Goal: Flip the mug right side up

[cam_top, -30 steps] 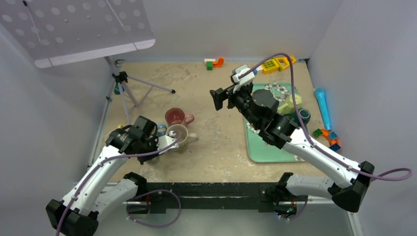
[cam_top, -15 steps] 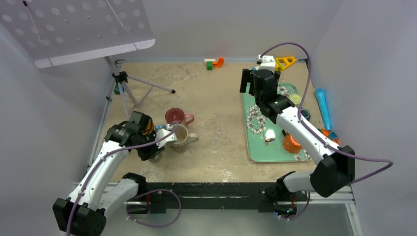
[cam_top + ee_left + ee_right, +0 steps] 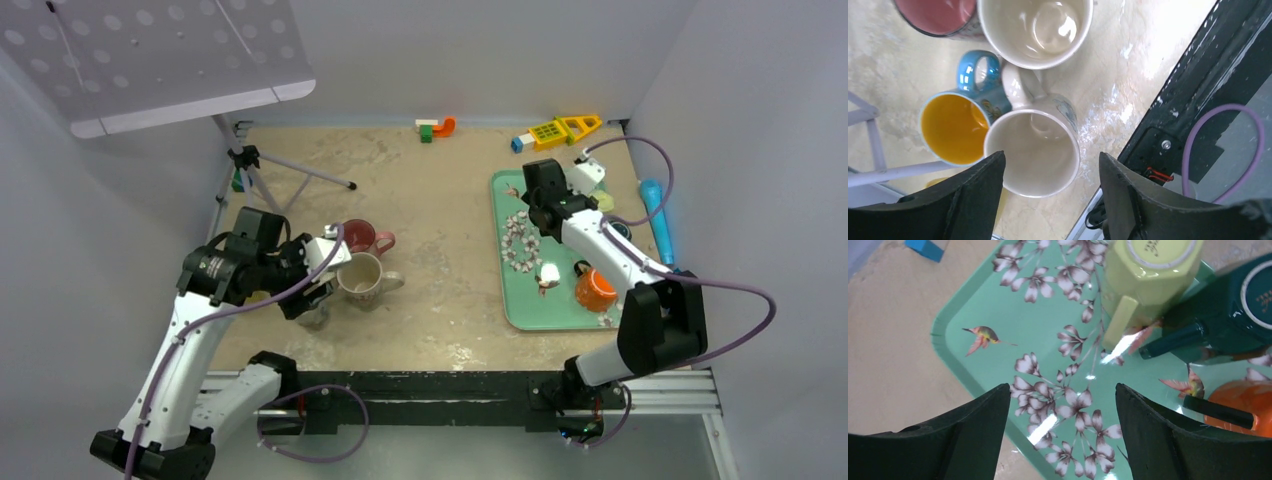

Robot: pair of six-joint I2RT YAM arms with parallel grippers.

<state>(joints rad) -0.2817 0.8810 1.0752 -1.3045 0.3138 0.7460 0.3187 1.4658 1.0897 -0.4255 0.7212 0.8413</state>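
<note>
Three mugs stand upside down on the green floral tray [image 3: 998,300]: a lime one [image 3: 1148,270] [image 3: 603,200], a dark teal one [image 3: 1233,315] [image 3: 620,232] and an orange one [image 3: 1243,405] [image 3: 596,290]. My right gripper [image 3: 1063,390] [image 3: 537,205] hangs open over the tray's far left part, empty, just short of the lime mug. My left gripper [image 3: 1050,160] [image 3: 315,295] is open above a white mug [image 3: 1032,152] that stands upright, touching nothing.
Beside the white mug stand upright a blue mug with a yellow inside [image 3: 953,127], a cream mug [image 3: 362,278] and a pink mug [image 3: 356,237]. A tripod [image 3: 250,165] stands at the far left. Toys lie along the back wall [image 3: 560,130] and a blue microphone [image 3: 657,215] at the right.
My left gripper opened, let go of the white mug and rose above it. The right arm swung right and came down over the tray, its jaws still open.
</note>
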